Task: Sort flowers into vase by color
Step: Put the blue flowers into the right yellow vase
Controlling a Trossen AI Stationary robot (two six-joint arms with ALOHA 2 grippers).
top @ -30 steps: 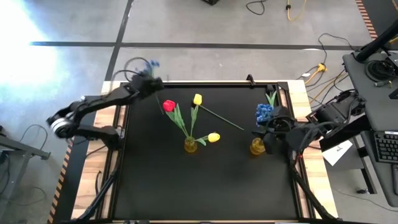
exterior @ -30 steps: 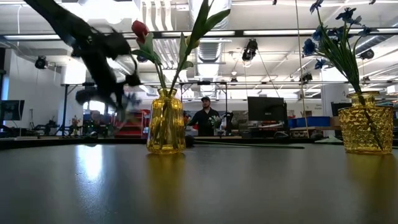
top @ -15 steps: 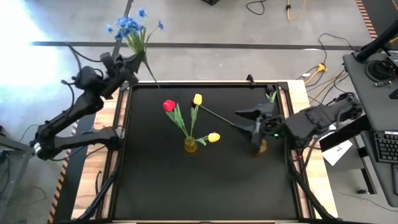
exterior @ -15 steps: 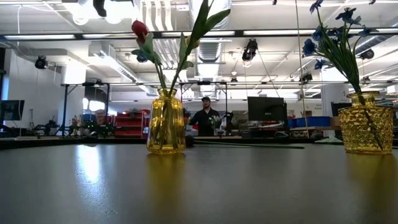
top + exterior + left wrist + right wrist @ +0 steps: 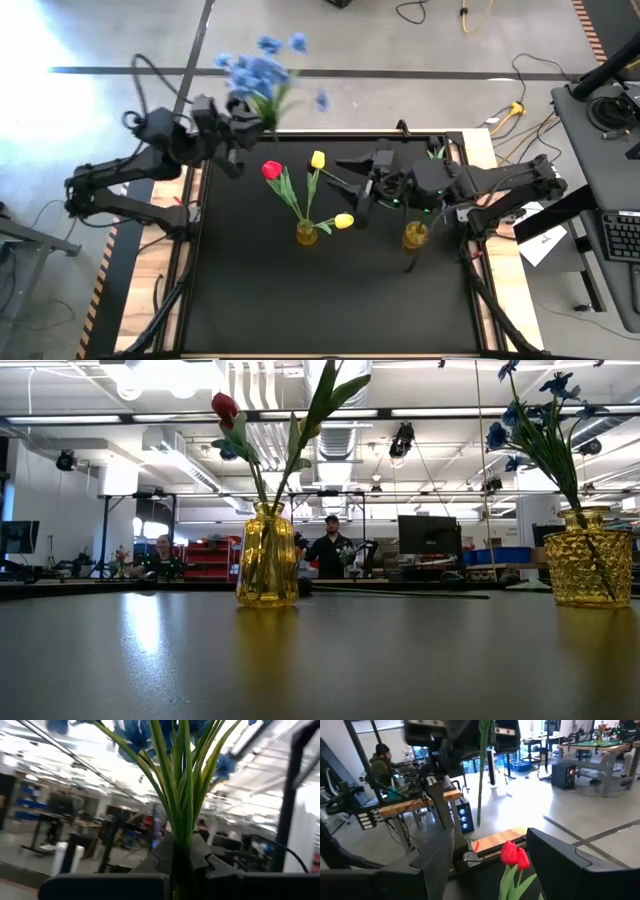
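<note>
My left gripper is high over the table's far left corner, shut on a spray of small blue blossoms. My right gripper hovers open over the table's middle, its fingers pointing left toward the red tulip, well short of it. The red tulip and yellow tulips stand with their stems in a yellow glass vase. A second yellow vase holds another blue spray; in the high view my right arm hides that spray. My left gripper pinches the bundled green stems of the blue spray between its two fingers, below the leaves. The spray is lifted clear, blossoms fanning out beyond the fingers toward the far edge. The long lower stem hangs free below the gripper.
A loose thin green stem lies on the black table, running right from the yellow tulip head. Wooden rails border the table's left and right. People sit and stand in the room beyond.
My left gripper has risen from near the table's far left corner, out of the low view, and swung rightward with the blue spray. My right gripper has moved from beside the right vase toward the table's left, now near the tulips.
</note>
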